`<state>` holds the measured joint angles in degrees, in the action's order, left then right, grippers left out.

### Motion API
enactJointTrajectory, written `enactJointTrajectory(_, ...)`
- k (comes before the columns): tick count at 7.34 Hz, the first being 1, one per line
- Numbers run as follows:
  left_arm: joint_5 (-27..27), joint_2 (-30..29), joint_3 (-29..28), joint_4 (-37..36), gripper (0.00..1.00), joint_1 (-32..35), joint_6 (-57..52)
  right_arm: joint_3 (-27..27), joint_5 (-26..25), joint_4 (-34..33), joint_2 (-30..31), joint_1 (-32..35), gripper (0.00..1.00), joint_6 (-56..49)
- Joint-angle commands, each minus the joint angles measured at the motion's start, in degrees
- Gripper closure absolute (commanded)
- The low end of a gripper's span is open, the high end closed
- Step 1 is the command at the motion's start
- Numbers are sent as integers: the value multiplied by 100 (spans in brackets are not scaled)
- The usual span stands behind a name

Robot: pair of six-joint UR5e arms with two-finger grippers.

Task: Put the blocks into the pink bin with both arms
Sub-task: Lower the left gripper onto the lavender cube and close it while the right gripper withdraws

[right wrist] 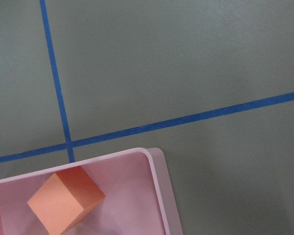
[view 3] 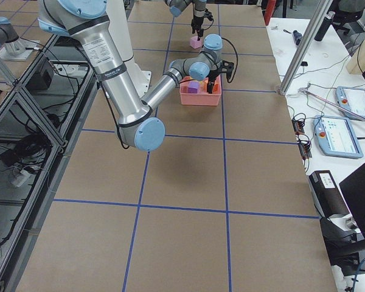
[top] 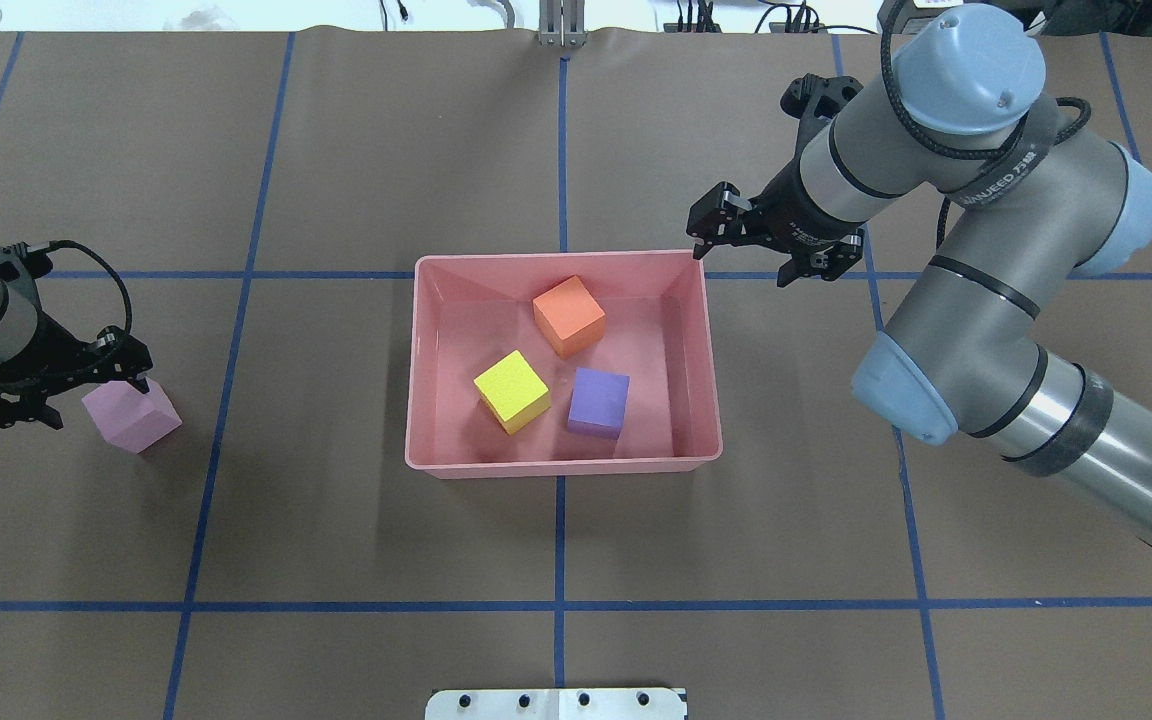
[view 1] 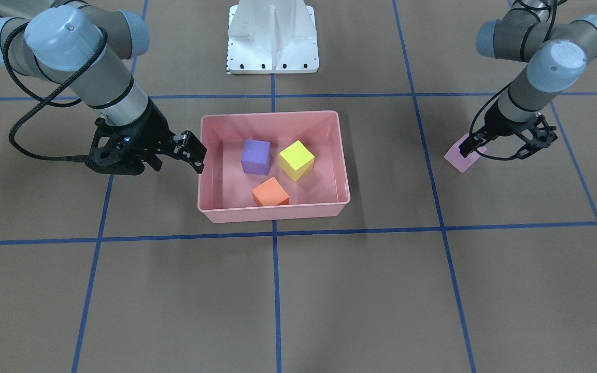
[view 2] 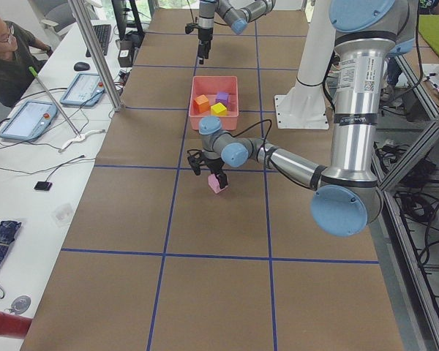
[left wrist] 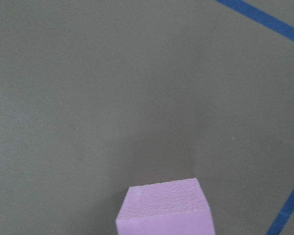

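The pink bin (view 1: 272, 213) (top: 561, 465) sits mid-table and holds three blocks: purple (view 1: 255, 156), yellow (view 1: 296, 159) and orange (view 1: 270, 192) (right wrist: 63, 200). The pale pink-lilac block (view 1: 462, 159) (top: 131, 415) (left wrist: 164, 210) lies on the table far out on my left side. My left gripper (view 1: 506, 145) (top: 61, 388) hangs open just over it, one finger at the block's edge and nothing gripped. By the bin's corner, just outside the rim, my right gripper (view 1: 187, 153) (top: 766, 245) stands open and empty.
The white pedestal base (view 1: 272, 36) stands behind the bin on the robot's side. Blue tape lines (top: 561, 605) grid the brown table cover. A person (view 2: 7, 58) sits at a side bench with tablets, beyond the table's far edge.
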<state>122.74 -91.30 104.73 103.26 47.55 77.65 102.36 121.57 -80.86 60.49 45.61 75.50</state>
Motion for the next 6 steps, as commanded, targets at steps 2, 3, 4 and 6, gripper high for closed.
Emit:
enactJointTrajectory(2,5,-212,-189,28,0,-105,31,65,-11,0,42,1,0,9)
enactJointTrajectory(3,5,-222,-303,45,0,-105,14,74,-11,0,51,9,0,9)
enactJointTrajectory(4,5,-213,-356,176,5,-131,14,109,-11,0,59,18,0,9)
enactJointTrajectory(6,5,-222,-331,239,84,-132,40,414,33,0,365,237,0,0)
